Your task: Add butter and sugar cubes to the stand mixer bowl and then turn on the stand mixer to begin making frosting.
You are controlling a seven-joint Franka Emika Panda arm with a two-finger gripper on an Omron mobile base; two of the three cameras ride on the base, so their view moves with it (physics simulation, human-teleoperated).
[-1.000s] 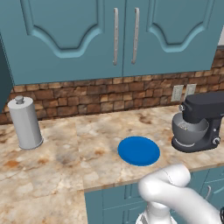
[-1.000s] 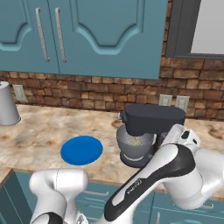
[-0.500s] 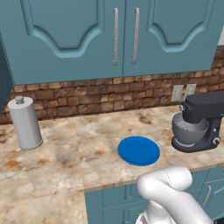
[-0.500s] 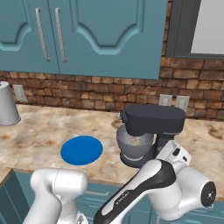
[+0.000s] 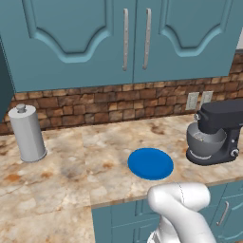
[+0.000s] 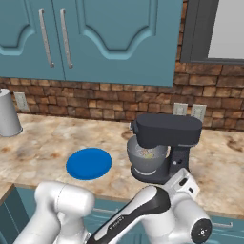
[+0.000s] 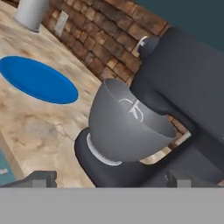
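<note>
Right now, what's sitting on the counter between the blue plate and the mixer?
Nothing: only bare marbled counter separates the blue plate from the mixer with its bowl. Both base views show that gap.

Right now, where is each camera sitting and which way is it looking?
Left base view: behind the arm on its left, looking forward and down at the counter, canister, plate and mixer; the white arm shows at the bottom.
Right base view: behind on the right, same counter, mixer close; the arm crosses the bottom.
Hand view: on the hand, facing the bowl close up; open gripper fingertips at the bottom.
All three share the plate and mixer.
</note>
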